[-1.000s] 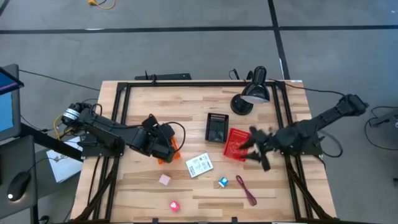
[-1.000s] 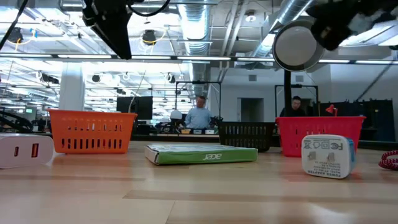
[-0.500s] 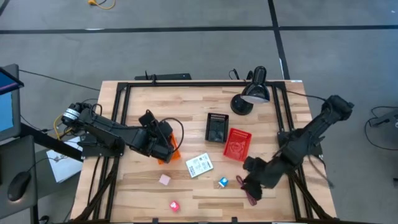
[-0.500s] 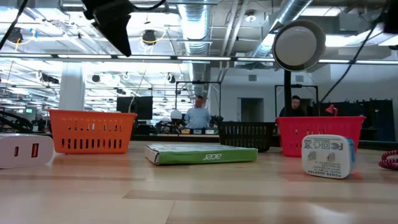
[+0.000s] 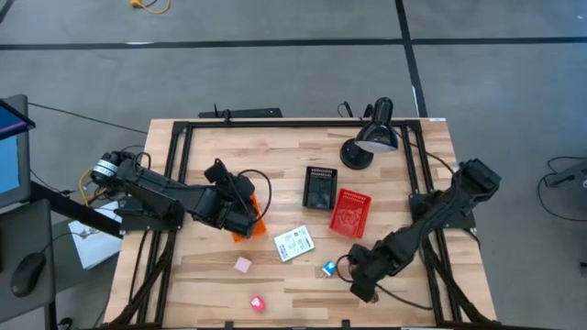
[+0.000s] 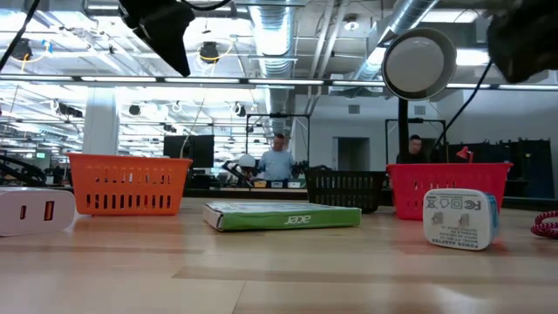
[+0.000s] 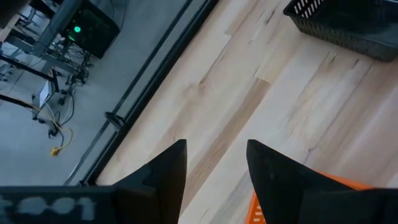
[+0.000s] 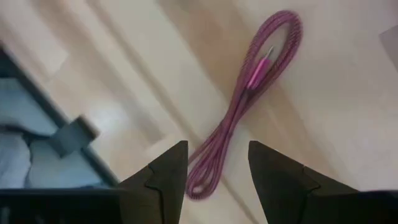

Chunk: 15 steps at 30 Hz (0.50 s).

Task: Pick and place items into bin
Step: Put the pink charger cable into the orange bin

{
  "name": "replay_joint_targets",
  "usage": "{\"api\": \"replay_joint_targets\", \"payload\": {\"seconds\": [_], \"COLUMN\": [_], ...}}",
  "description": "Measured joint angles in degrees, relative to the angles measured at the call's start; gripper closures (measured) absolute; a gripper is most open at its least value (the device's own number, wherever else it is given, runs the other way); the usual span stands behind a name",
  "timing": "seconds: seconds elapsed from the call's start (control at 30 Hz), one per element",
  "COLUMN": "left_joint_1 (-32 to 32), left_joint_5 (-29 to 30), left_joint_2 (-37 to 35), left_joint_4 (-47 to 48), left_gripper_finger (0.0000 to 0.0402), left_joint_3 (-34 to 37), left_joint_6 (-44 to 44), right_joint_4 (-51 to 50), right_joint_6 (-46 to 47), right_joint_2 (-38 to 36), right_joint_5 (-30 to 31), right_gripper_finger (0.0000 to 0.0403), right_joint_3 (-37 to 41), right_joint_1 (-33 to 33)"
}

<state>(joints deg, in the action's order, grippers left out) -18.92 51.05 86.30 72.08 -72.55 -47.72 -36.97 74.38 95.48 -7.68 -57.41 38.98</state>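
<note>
My right gripper (image 5: 360,278) hangs open near the table's near edge, above a purple-pink coiled cord (image 8: 249,93). The cord lies flat on the wood, and one end of it runs in between the fingers (image 8: 174,171) without touching them. In the high view the gripper hides the cord. A blue-and-white power adapter sits just to its left. The white packet (image 5: 293,243), a pink cube (image 5: 242,265) and a charger with a red-pink top (image 5: 258,302) lie loose on the table. My left gripper (image 7: 216,168) is open above the orange bin (image 5: 254,223).
A red bin (image 5: 348,211) and a black bin (image 5: 319,188) stand mid-table, with the black desk lamp (image 5: 371,137) behind them. The low view shows a white adapter (image 6: 459,218), a flat green box (image 6: 283,215) and a white charger (image 6: 35,212). People stand in the room beyond.
My right arm has swung from above the red bin toward the table's near edge, and the gripper now hangs over the purple cord. My left arm has barely moved. Nothing on the table has shifted.
</note>
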Motion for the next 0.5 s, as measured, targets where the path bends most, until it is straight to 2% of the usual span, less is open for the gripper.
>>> {"api": "replay_joint_targets", "payload": {"seconds": [0.17, 0.3, 0.4, 0.5], "left_joint_1": [0.00, 0.00, 0.00, 0.00], "left_joint_5": [0.00, 0.00, 0.39, 2.14], "left_joint_2": [0.00, 0.00, 0.00, -0.19], "left_joint_4": [0.10, 0.47, 0.83, 4.07], "left_gripper_finger": [0.0244, 0.0244, 0.0244, 0.0244], "left_joint_3": [0.00, 0.00, 0.00, 0.02], "left_joint_6": [0.02, 0.04, 0.43, 1.30], "right_joint_4": [0.00, -0.07, 0.40, 0.06], "right_joint_6": [-0.76, -1.68, -6.77, -10.07], "right_joint_2": [4.52, 7.62, 8.43, 8.04], "right_joint_5": [-0.74, -3.65, -4.70, -3.35], "right_gripper_finger": [0.0239, 0.0239, 0.0243, 0.0266], "right_joint_3": [-0.02, -0.26, -0.25, -0.14], "right_joint_1": [-1.64, -2.78, -2.96, -3.00]}}
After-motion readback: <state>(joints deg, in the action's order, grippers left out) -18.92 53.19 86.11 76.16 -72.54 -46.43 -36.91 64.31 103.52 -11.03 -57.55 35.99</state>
